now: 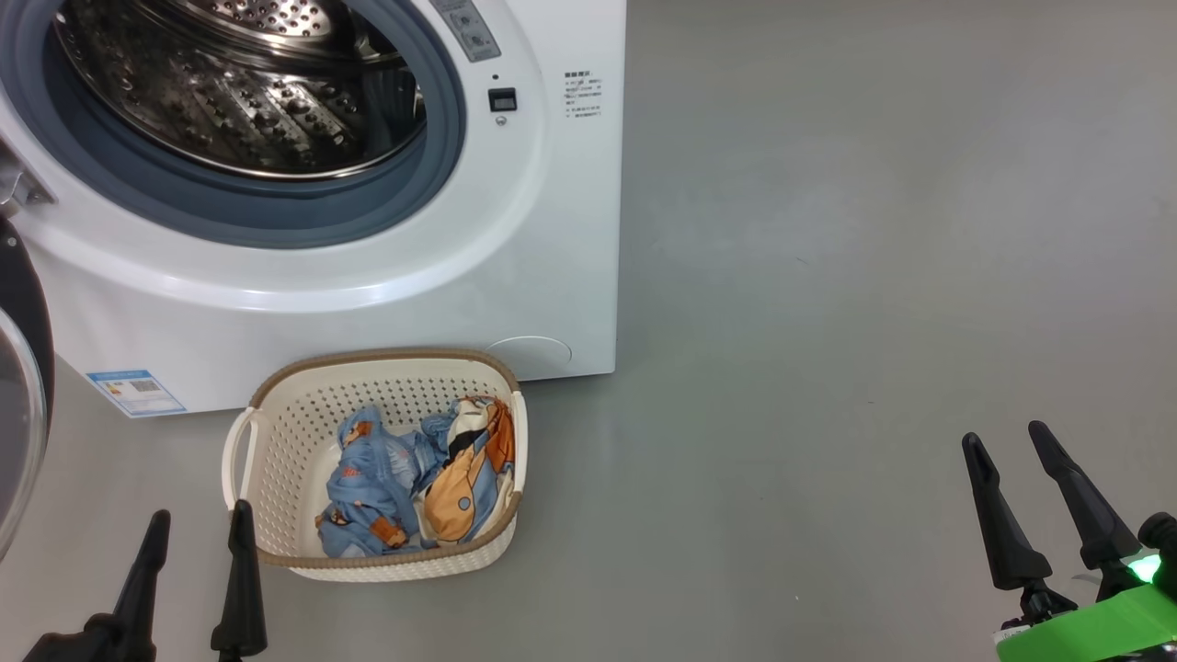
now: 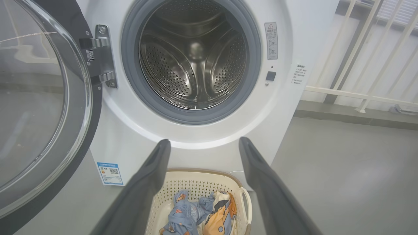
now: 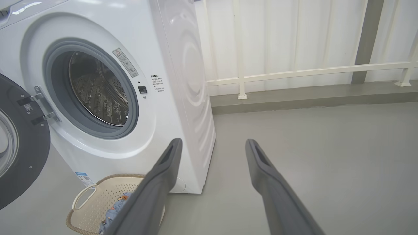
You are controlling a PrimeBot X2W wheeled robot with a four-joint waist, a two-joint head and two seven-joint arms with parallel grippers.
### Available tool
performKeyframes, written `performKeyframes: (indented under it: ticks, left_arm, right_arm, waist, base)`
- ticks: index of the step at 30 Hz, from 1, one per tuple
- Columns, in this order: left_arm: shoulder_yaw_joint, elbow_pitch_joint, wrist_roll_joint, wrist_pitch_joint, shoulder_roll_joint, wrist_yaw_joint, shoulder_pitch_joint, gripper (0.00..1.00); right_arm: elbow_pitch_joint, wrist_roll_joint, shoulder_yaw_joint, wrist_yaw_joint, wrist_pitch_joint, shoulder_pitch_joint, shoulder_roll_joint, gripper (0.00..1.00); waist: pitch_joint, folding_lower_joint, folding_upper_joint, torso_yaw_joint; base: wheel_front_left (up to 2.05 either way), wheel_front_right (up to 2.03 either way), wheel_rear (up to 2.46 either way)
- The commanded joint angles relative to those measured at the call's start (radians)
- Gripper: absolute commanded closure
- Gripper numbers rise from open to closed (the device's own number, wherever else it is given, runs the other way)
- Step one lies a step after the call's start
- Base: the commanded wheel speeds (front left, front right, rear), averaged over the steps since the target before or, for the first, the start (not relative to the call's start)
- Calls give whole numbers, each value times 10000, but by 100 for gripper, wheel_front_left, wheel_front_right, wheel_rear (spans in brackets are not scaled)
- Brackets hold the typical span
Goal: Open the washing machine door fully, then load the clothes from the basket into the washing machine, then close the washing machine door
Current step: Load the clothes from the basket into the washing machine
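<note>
The white washing machine (image 1: 515, 239) stands at the upper left with its steel drum (image 1: 239, 83) exposed. Its door (image 2: 42, 107), black-rimmed with a glass bowl, hangs swung wide open to the left on its hinge. The cream basket (image 1: 285, 432) sits on the floor in front of the machine, holding the light blue garment (image 1: 372, 483) and the cream-and-orange garment (image 1: 464, 483). My left gripper (image 1: 200, 519) is open, empty, just left of the basket's near corner. My right gripper (image 1: 1007, 439) is open and empty, far to the right over bare floor.
Grey floor (image 1: 828, 276) stretches to the right of the machine. A white railing (image 3: 294, 71) and a low grey kerb run along the wall behind. The open door (image 1: 18, 386) juts out at the left edge of the head view.
</note>
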Motion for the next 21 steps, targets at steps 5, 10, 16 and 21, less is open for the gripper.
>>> performKeyframes:
  ticks: [5, 10, 16, 21]
  left_arm:
    - [299, -177, -62, -64, 242, -74, -379, 0]
    - [277, -173, -101, -64, 272, -68, -438, 0]
    - [245, -167, -81, -61, 285, 30, -528, 0]
    - [231, -62, -34, -62, 321, 57, -612, 0]
  right_arm:
    - [-277, -56, 156, 73, -122, -131, -228, 0]
    - [-285, -59, 159, 73, -122, -174, -209, 0]
    - [-268, -61, 184, 73, -122, -220, -181, 0]
    - [-251, -52, 251, 73, -122, -265, -174, 0]
  waist:
    - [70, 0, 0, 32]
    - [119, 0, 0, 48]
    - [147, 0, 0, 92]
    - [158, 0, 0, 116]
  base:
    - [36, -123, 86]
    - [73, -173, 100]
    - [64, -125, 61]
    - [23, -24, 1]
